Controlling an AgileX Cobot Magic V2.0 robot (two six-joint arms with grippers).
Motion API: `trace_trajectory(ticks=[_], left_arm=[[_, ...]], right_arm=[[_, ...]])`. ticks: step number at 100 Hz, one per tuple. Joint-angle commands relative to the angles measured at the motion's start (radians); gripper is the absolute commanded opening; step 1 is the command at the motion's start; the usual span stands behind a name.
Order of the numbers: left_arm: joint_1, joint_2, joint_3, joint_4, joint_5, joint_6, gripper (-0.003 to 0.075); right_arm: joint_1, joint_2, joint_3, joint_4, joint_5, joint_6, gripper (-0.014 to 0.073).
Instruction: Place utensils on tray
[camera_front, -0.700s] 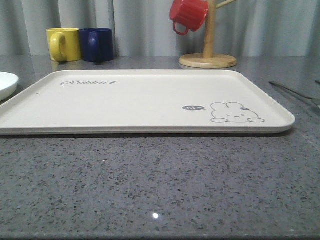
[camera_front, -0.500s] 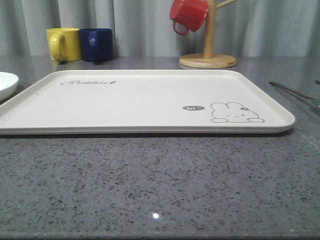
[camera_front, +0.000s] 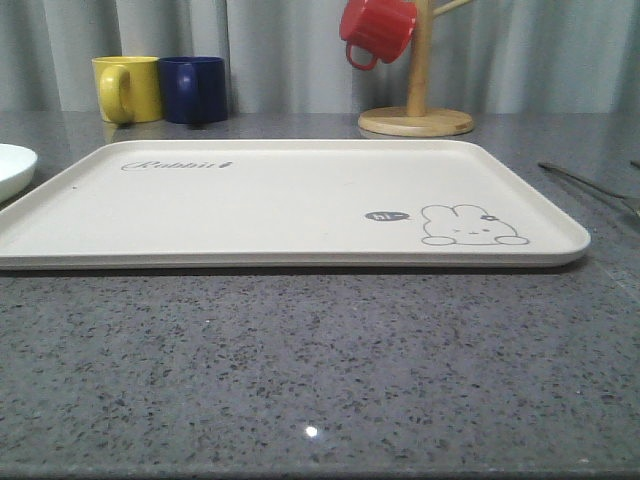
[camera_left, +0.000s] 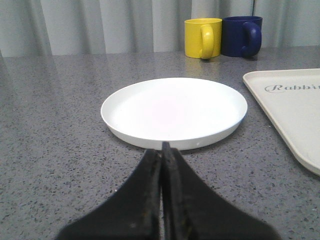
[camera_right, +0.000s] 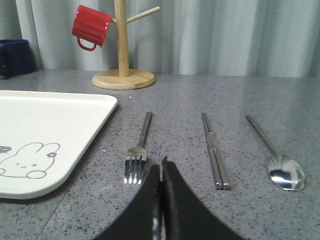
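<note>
Just beyond the closed right tool (camera_right: 161, 167), the fork (camera_right: 140, 149), tines nearest.

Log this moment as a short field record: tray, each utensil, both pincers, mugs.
tray: bare, nothing on it yet
plate: on the counter beside the tray, empty
fork: flat on the counter, off the tray
chopsticks: paired, between fork and spoon
spoon: on the counter, beyond the chopsticks from the tray
left pincer: shut, empty, facing the plate
right pincer: shut, empty, just short of the fork
yellow mug, navy mug: side by side on the counter
red mug: hanging on the wooden stand
</note>
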Motion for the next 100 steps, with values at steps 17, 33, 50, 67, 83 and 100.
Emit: trace_trajectory(ticks=[17, 33, 50, 67, 83, 100], left_arm=[[-0.001, -0.035, 0.029, -0.007, -0.105, -0.012, -0.0019], [-0.001, -0.035, 0.027, -0.007, -0.15, -0.012, -0.0019], [-0.001, -0.031, -0.046, -0.007, -0.171, -0.01, -0.0019], [-0.001, 0.047, -0.194, -0.009, -0.127, -0.015, -0.002], [-0.001, 0.22, -0.356, -0.009, 0.051, -0.026, -0.002], [-0.001, 0.464, -0.527, -0.009, 0.222, -0.028, -0.0019]], right_arm=[[-0.006, -0.012, -0.001, 0.0, -0.082, -0.008, -0.0061], [-0.006, -0.012, -0.001, 0.0, -0.082, -0.008, -0.0061], [-0.006, -0.012, -0.001, 0.0, -0.082, -0.008, -0.0061], [-0.006, -0.012, -0.001, 0.0, -0.082, -0.008, -0.0061], [-0.006, -0.012, -0.001, 0.0, -0.082, -0.008, -0.0061], [-0.006, -0.012, -0.001, 0.0, -0.082, -0.008, -0.0061]])
